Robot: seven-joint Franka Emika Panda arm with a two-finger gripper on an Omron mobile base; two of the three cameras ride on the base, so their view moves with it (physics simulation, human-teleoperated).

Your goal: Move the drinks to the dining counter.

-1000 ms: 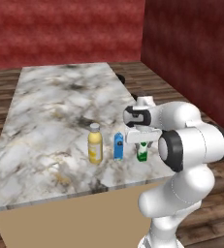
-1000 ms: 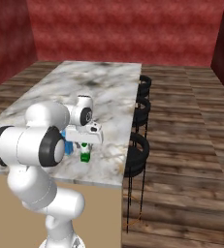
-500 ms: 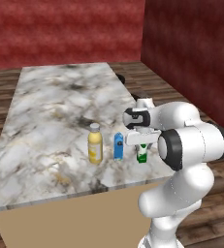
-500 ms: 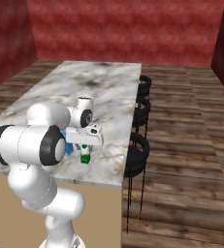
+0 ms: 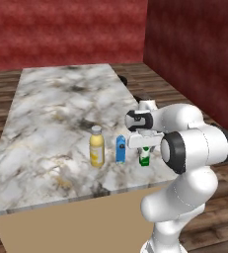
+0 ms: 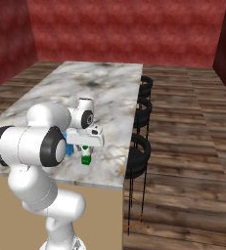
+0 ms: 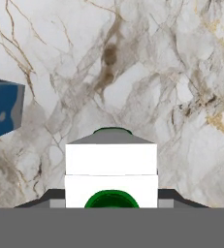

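Observation:
On the dining counter [image 5: 56, 108], near its front edge, the drinks stand in a row. From the left they are a yellow bottle [image 5: 96, 147] with a white cap, a slim blue carton [image 5: 120, 149] and a small green-and-white carton [image 5: 144, 158]. My gripper [image 5: 144, 149] reaches down from above and is shut on the green-and-white carton [image 6: 86, 156], which sits at or just over the marble. In the hand view this carton [image 7: 111, 167] fills the space between the fingertips of the gripper [image 7: 111, 193], with the blue carton [image 7: 4, 109] at the left. The arm hides the yellow bottle in the right base view.
Black bar stools [image 6: 139, 146] line the counter's right side, one of them close beside the arm's working spot. The counter's front edge [image 5: 86, 197] lies just below the row of drinks. Wooden floor and red walls surround the island.
The gripper came down a little with the green-and-white carton in it, then held still. The bottle and blue carton have not moved.

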